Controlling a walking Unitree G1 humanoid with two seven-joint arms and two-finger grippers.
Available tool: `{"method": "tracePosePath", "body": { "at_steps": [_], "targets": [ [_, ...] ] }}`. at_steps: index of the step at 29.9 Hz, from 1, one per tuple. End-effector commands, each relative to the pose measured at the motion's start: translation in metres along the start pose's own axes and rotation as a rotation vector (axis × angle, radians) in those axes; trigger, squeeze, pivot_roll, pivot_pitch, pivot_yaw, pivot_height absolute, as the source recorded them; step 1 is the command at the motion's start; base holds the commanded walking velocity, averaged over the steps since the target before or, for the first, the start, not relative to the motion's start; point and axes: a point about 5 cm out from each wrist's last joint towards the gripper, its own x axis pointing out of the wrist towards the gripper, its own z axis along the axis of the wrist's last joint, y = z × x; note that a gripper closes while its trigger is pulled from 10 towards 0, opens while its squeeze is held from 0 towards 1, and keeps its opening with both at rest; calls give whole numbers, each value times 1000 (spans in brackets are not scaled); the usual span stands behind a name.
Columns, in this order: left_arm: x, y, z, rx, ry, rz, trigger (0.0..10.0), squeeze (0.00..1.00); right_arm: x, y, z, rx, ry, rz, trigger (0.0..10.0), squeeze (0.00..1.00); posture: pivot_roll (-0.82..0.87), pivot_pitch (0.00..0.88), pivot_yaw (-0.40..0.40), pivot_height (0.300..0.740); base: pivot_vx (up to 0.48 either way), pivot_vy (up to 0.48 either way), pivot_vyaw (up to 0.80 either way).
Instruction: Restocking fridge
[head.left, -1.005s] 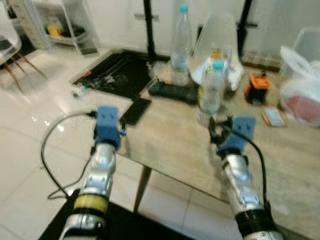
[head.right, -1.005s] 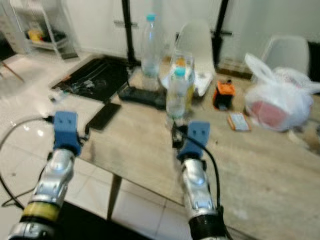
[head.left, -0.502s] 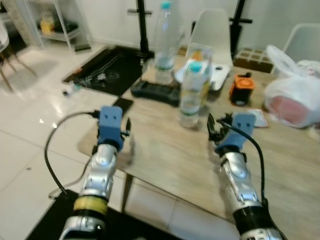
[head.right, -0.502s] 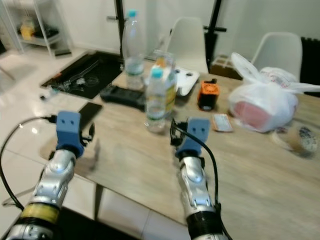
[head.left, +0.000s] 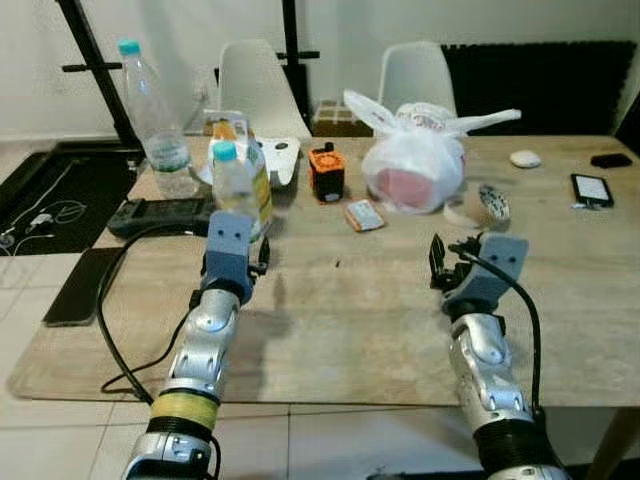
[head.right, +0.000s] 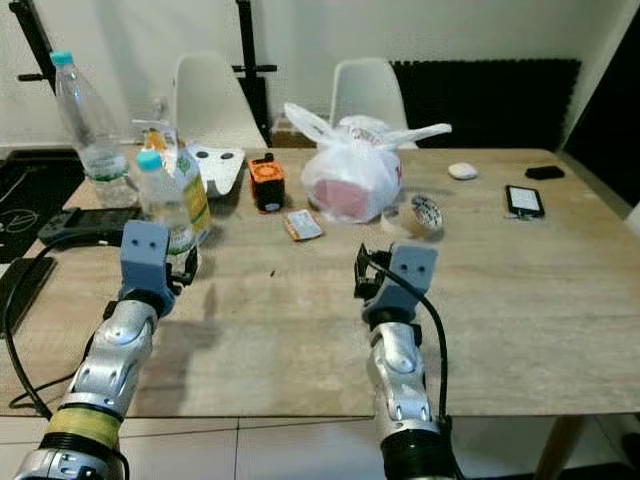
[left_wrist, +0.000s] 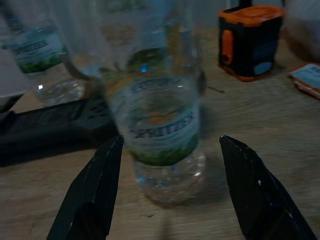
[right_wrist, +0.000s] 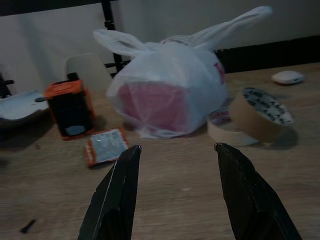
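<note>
A small clear water bottle (head.left: 232, 187) with a teal cap stands upright on the wooden table (head.left: 350, 300), near its left end. My left gripper (left_wrist: 167, 200) hovers just in front of it, open, with the bottle (left_wrist: 160, 130) a short way beyond the fingertips and nothing held. A taller water bottle (head.left: 150, 118) stands further back, and a yellow-labelled carton (head.left: 258, 180) is right behind the small one. My right gripper (right_wrist: 175, 195) is open over the table's middle, facing a white plastic bag (right_wrist: 165, 97) with something red inside.
An orange box (head.left: 325, 172), a small packet (head.left: 364, 215), tape rolls (head.left: 482, 205), a phone (head.left: 592, 188) and a mouse (head.left: 524, 158) lie on the table. A black device (head.left: 160, 212) and a dark tablet (head.left: 75, 285) sit at the left. Two white chairs (head.left: 250, 80) stand behind.
The whole view has swung right along the table, so the camera moved. The small bottle now stands before my left gripper rather than my right. Both grippers stay open.
</note>
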Motion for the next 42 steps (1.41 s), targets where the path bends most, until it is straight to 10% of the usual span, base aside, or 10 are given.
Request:
{"method": "tracePosePath", "body": {
  "at_steps": [1,22,42],
  "targets": [
    [0,9,-3,16,18,62,10000,0,1,3,0,-4,7,11,10000,0,43,0,-1,740,0,0,0],
    [3,31,6,33,-21,179,10000,0,1,3,3,-24,-6,16,10000,0,40,0,-1,740,0,0,0],
    [5,46,85,-71,-212,-145,10000,0,6,11,45,-137,-151,100,10000,0,16,0,-34,740,0,0,0]
  ]
}}
